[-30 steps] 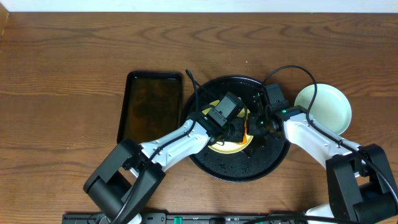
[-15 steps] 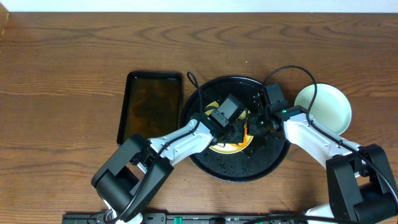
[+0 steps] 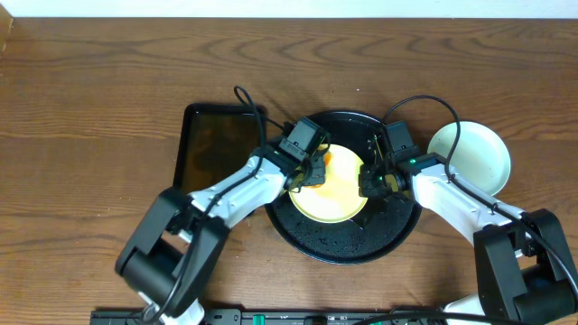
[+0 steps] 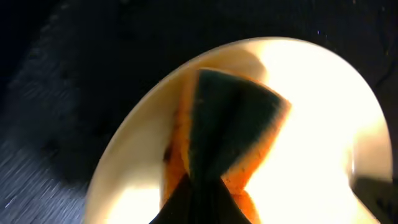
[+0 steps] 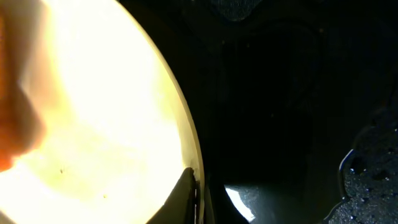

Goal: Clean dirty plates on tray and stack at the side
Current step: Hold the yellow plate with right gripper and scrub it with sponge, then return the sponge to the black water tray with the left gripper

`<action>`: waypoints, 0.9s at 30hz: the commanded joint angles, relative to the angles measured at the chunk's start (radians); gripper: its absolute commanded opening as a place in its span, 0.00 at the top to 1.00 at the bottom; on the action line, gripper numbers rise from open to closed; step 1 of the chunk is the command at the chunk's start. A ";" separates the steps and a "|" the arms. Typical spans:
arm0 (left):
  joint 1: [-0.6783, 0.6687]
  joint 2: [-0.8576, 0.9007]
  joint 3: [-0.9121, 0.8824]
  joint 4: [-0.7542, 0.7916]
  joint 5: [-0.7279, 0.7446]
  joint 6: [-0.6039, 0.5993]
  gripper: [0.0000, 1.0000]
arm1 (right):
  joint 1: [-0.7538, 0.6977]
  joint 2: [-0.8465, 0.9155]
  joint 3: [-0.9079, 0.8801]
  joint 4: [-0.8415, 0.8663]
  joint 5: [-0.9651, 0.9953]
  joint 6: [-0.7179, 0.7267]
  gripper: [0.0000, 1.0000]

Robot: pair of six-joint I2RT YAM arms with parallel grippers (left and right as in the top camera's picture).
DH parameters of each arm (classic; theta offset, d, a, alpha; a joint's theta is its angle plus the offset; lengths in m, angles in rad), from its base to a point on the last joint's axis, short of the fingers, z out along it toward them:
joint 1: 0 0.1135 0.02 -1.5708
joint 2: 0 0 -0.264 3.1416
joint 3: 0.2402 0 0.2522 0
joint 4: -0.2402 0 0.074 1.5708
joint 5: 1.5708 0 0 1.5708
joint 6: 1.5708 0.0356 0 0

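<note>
Two hands are working on one yellow plate (image 3: 336, 194), which is lying inside the round black tray (image 3: 348, 248). Our left hand (image 3: 310, 171) is pinching a sponge (image 4: 231, 121) between its pressed-together fingers. The sponge is folding into a wedge just ahead of the fingertips, its dark scouring face and orange body resting on the plate near the rim closest to that hand.

Our right hand (image 3: 371, 178) is sitting at the opposite rim. In its wrist view one dark finger (image 5: 188, 190) is lying against the plate's edge, so we are reading it as nipping that rim to steady the plate, though the second finger is hiding from us.

Beyond the right hand, off the tray, a mint plate (image 3: 470, 153) is waiting on the wooden surface (image 3: 90, 108). We cannot tell whether another is lying under it. On the outer side of the left hand, a dark rectangular tray (image 3: 221, 153) is sitting beside the round one.

We are judging the yellow plate to be light, stiff and breakable. Water is beading on the tray around it, so it is likely sliding easily under a scrubbing push. The rim is offering the only sensible hold: thin, raised and reachable from the side. The sponge is soft and yielding, so a firm pinch near its middle is suiting it.
</note>
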 commanded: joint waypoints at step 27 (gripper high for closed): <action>0.505 -0.050 -0.007 -0.249 -0.045 0.402 0.92 | 0.013 0.024 -0.019 0.062 0.009 -0.013 0.99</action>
